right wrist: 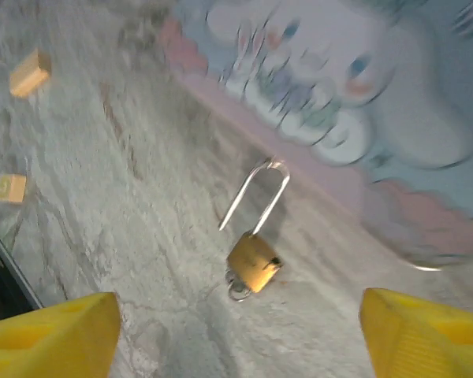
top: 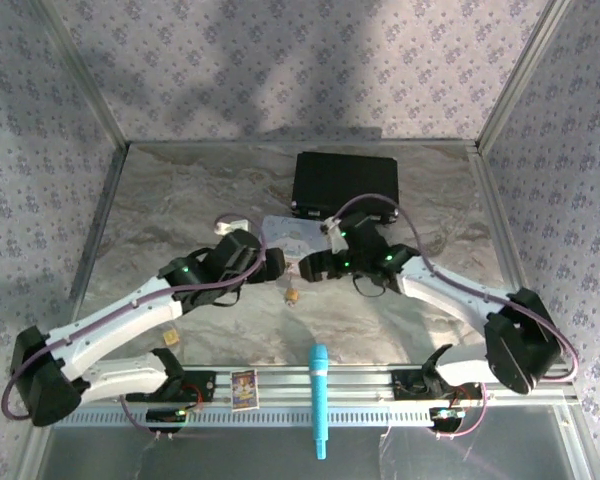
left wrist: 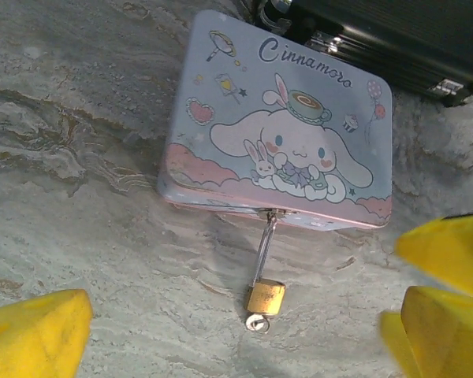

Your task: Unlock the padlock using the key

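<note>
Right under the spot where the two grippers nearly meet, the padlock lies flat on the table, and neither hand has it. The left gripper is spread wide with nothing in it. In its wrist view the yellow fingers sit off at the bottom corners, and the lock lies between and just ahead of them, untouched. Same deal for the right gripper: its fingers are well apart and let go, with the lock out ahead in the middle.

What crowds the lock is the tin, a pastel one with a cartoon bunny on the lid, straight ahead of both hands. The shackle reaches up to the tin's front clasp and looks hooked there. A small silvery key sticks out of the lock's near end.

Past the tin, a black case sits just beside its far edge. Off to the right hand's left, two tan cubes lie well apart from the lock. Back behind both hands, by the arm bases, there's a blue marker and a small card.
</note>
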